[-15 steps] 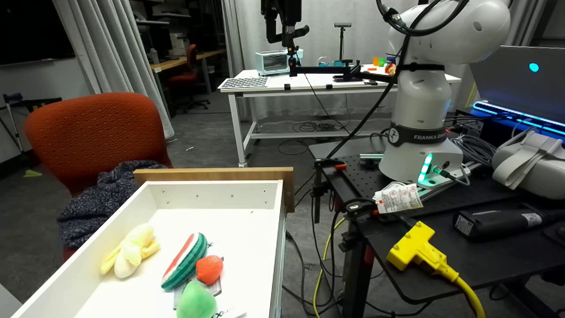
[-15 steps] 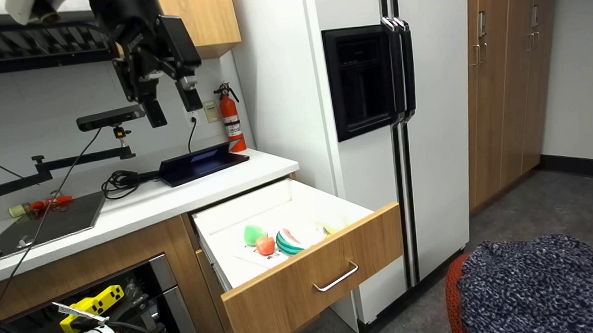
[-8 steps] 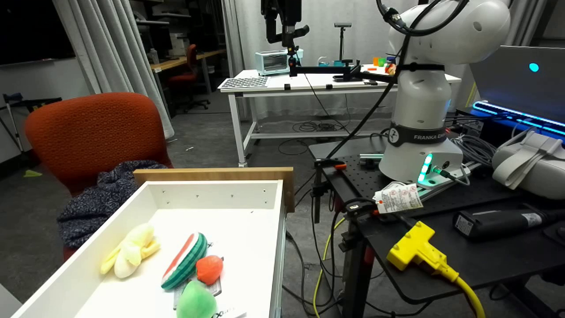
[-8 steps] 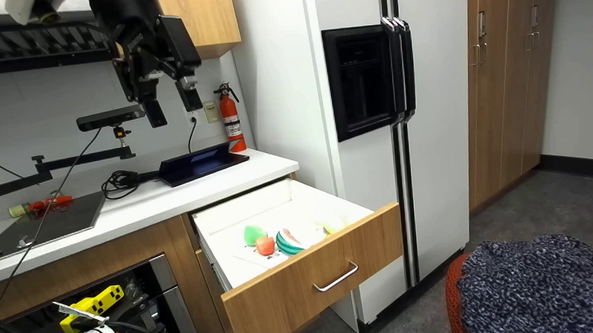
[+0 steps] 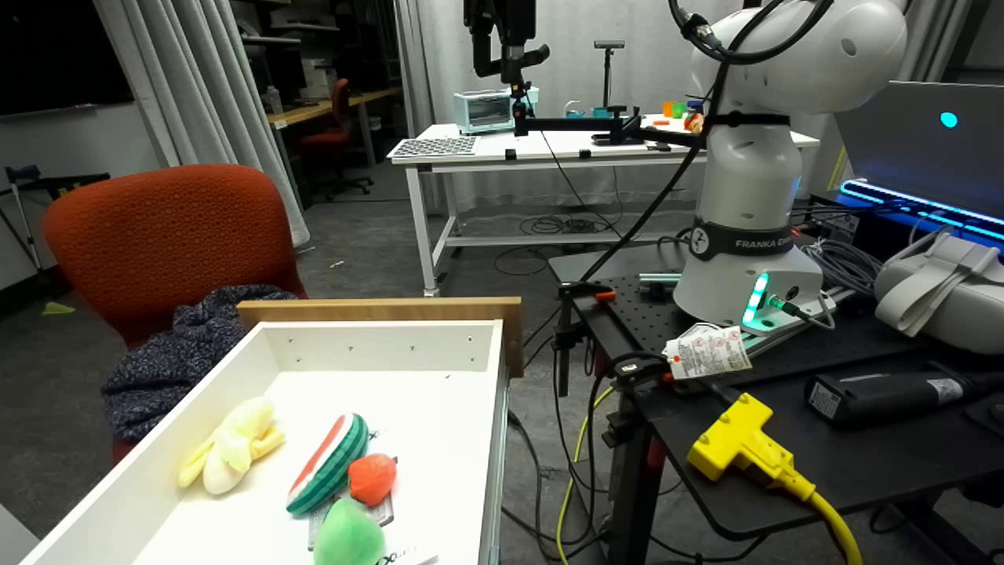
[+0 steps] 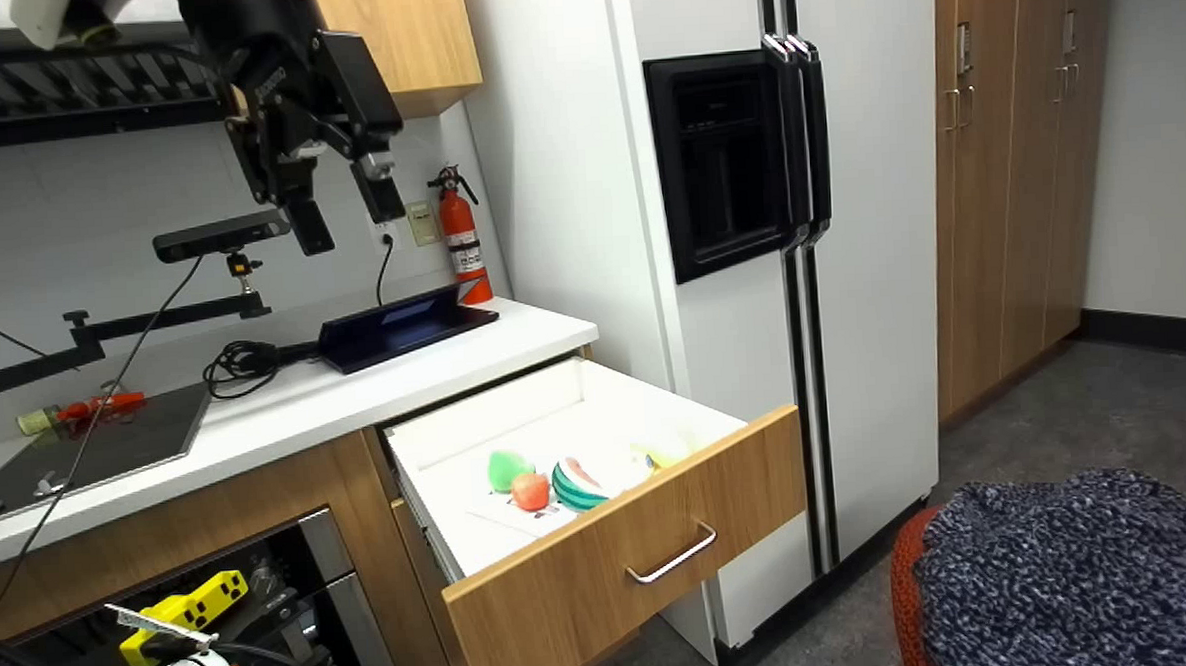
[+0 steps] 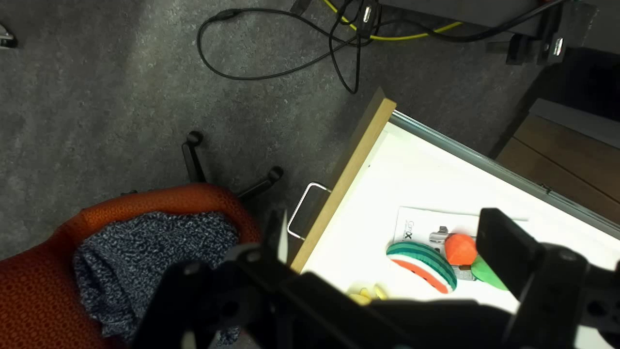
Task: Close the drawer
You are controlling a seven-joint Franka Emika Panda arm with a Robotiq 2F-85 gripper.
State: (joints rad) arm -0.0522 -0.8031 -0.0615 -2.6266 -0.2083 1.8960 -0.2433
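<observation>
The drawer (image 5: 383, 345) is pulled out, with white inner walls and a pale wooden front. It also shows open below the counter in an exterior view (image 6: 565, 599) and in the wrist view (image 7: 346, 182). Its metal handle (image 6: 675, 558) is on the outer face of the front and shows in the wrist view (image 7: 298, 208). My gripper (image 6: 348, 222) hangs high above the drawer, near its front side, touching nothing. In the wrist view my gripper (image 7: 382, 225) has its fingers wide apart with nothing between them; they hide part of the drawer.
Inside the drawer lie a plush banana (image 5: 233, 447), a watermelon slice (image 5: 329, 463), an orange toy (image 5: 372, 479) and a green toy (image 5: 349, 534). An orange chair (image 5: 169, 235) with a dark cloth stands beyond the drawer front. A fridge (image 6: 868, 211) stands beside the drawer.
</observation>
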